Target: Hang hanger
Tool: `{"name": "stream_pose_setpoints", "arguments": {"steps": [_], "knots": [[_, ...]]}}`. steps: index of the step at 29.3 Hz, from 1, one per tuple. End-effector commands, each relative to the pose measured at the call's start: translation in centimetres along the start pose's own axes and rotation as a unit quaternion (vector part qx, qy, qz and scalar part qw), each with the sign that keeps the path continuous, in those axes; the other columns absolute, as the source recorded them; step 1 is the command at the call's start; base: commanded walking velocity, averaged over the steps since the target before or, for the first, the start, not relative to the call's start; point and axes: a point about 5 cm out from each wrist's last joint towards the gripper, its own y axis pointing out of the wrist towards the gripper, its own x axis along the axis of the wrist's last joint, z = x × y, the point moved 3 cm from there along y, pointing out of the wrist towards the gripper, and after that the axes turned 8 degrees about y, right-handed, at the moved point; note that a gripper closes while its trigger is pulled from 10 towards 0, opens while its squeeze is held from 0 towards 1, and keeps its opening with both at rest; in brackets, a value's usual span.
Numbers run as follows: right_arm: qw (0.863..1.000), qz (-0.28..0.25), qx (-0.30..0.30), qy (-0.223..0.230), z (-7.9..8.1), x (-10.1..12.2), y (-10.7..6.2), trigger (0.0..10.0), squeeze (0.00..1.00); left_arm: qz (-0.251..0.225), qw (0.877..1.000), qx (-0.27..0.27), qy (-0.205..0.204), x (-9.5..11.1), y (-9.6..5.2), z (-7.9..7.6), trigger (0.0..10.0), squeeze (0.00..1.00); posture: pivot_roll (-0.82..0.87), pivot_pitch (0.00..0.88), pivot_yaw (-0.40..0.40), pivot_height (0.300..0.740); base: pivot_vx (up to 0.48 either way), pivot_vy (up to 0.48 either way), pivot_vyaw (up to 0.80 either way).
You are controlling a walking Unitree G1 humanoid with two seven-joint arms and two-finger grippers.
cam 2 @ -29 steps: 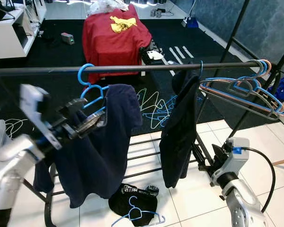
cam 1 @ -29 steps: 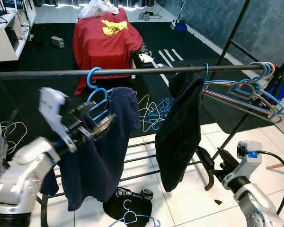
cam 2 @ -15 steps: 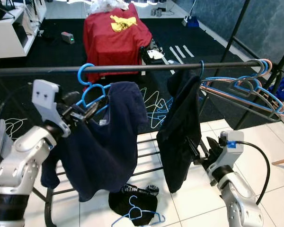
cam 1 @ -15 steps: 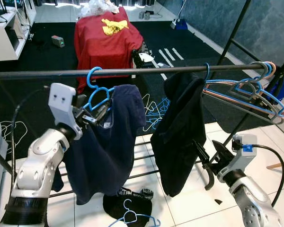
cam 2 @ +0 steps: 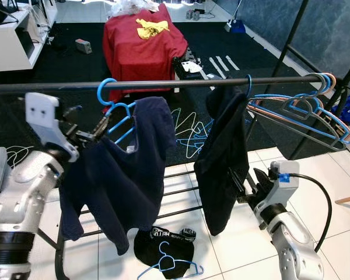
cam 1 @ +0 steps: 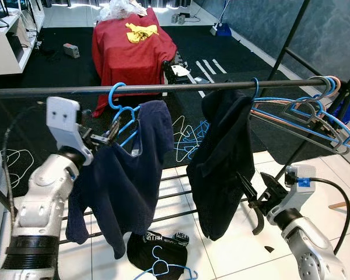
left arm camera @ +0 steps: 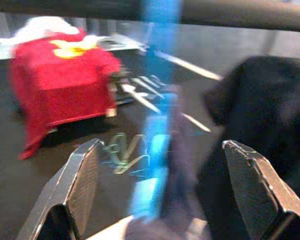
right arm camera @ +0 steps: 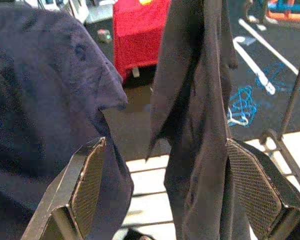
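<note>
- Landmark: the rail (cam 1: 163, 88), a dark bar running across the frame.
- Hanger (cam 1: 121, 111): blue, its hook looped over the rail left of centre. It carries a navy shirt (cam 1: 119, 175) that sits lopsided, bunched toward the right shoulder and sagging low on the left.
- Left gripper (cam 1: 109, 135): just below the rail, at the hanger's neck and left arm. In the left wrist view its fingers (left arm camera: 82, 185) stand apart, with the blurred hanger shaft between them and nothing clamped.
- Right gripper (cam 1: 258, 198): well below the rail, right of centre, just beside the lower half of a black garment (cam 1: 221, 157) hung on its own hook. Its fingers are spread, holding nothing; the right wrist view looks at that garment between them.
- More hangers (cam 1: 306, 111) are bunched at the rail's right end; another blue one lies on dark cloth (cam 1: 157, 252) on the floor beneath.
- Judgement: the hook appears seated, but the shirt's left shoulder is still off the hanger and fitting it on is the step in hand.
- To do it well: bring the shirt's left shoulder over the hanger arm without snagging the collar or lifting the hook.
- Risk: the uneven shirt may tip the hanger or slide off.
</note>
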Motion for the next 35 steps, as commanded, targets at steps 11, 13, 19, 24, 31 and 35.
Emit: {"name": "stream_pose_setpoints", "arguments": {"steps": [11,13,19,24,31,35], "knots": [[1.000,-0.003,-0.004,0.000,0.1,0.4,-0.3,10.0,0.00,-0.021,1.000,0.019,0.002,1.0,2.6,-1.3,10.0,0.00,0.04,0.147,-0.065,0.740,0.000,0.000,0.00],[1.000,-0.005,-0.005,0.000,0.0,0.6,-0.4,10.0,0.00,-0.011,0.999,0.032,0.007,0.6,2.6,-1.2,10.0,0.00,0.04,0.149,-0.065,0.740,0.000,0.000,0.00],[1.000,-0.010,-0.007,-0.003,-0.1,1.0,-0.4,10.0,0.00,0.034,0.997,0.037,0.052,-1.4,2.4,-1.5,10.0,0.00,0.04,0.149,-0.067,0.740,0.000,0.000,0.00],[1.000,-0.010,-0.006,-0.003,-0.1,1.1,-0.4,10.0,0.00,0.049,0.993,0.053,0.097,-1.9,2.4,-0.6,10.0,0.00,0.04,0.149,-0.068,0.740,0.000,0.000,0.00],[1.000,-0.010,-0.006,-0.004,0.0,1.1,-0.3,10.0,0.00,0.054,0.990,0.062,0.117,-2.0,2.5,-0.4,0.0,0.00,0.04,0.148,-0.069,0.740,0.000,0.000,0.00],[1.000,-0.010,-0.005,-0.003,0.1,1.1,-0.3,10.0,0.00,0.053,0.990,0.070,0.115,-1.8,2.5,-0.3,0.0,0.00,0.04,0.147,-0.069,0.740,0.000,0.000,0.00]]}}
